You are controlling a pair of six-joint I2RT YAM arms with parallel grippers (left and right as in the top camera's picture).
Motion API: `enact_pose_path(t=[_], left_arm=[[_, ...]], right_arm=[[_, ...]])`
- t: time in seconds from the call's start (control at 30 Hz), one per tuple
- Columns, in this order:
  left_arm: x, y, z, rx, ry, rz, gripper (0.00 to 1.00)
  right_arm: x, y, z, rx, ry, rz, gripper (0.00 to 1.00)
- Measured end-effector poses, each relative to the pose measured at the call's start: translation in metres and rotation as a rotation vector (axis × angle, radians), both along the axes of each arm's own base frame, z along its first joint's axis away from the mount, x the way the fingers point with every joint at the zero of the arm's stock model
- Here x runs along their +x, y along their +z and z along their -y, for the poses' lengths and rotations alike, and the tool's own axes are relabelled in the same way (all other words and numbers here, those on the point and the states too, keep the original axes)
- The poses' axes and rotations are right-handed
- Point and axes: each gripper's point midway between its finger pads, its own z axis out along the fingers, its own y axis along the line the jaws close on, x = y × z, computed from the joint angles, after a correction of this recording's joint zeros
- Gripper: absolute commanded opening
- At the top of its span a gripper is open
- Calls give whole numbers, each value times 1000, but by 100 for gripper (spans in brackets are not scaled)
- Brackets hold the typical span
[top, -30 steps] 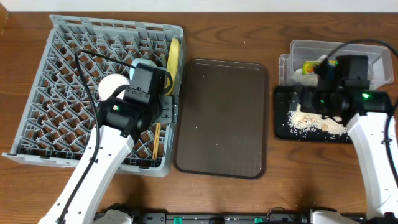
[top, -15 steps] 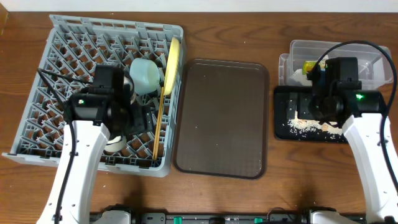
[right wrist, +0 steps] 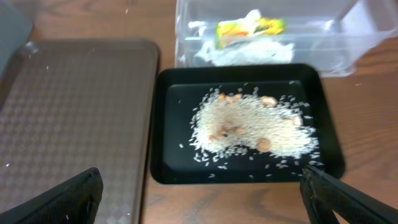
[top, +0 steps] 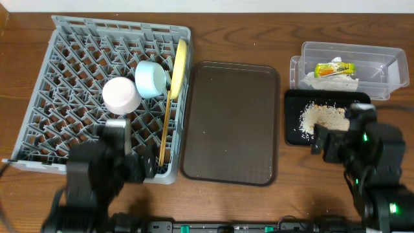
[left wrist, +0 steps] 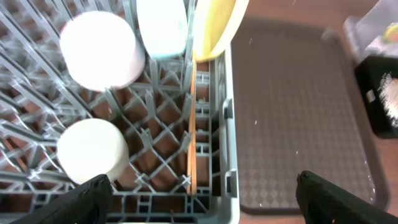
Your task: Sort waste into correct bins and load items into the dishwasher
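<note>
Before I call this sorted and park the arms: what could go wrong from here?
The chopsticks lie loose along the rack's right edge, beside the yellow plate standing on edge; a knock might tip the plate or shift them. Rice scraps spread close to the black tray's low rim, just ahead of the open right gripper; a nudge could spill them.

The table (top: 259,32) is viewed from straight above by the overhead camera, far enough off that the grey dish rack (top: 77,71) at the left edge, the brown serving tray (top: 229,123) in the middle, and the black tray (top: 292,133) and clear tub (top: 388,58) at the right edge are all taken in. The rack's right side is seen much nearer, steeply downward, from the left wrist. The black tray and tub are seen likewise from the right wrist. The serving tray is shared by all three views.
</note>
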Motion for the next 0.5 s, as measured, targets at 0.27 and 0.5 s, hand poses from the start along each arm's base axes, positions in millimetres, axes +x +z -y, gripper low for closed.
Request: enact_pose_path(t=[0.27,0.5], left_arm=[[-25,25,-3,-14,0,176,95],[-29,20,-3,-12,0,156,96]], right_arm=[[-16,12,6,-18,-25,61,99],[-22,2,7,-23,-29,16,99]])
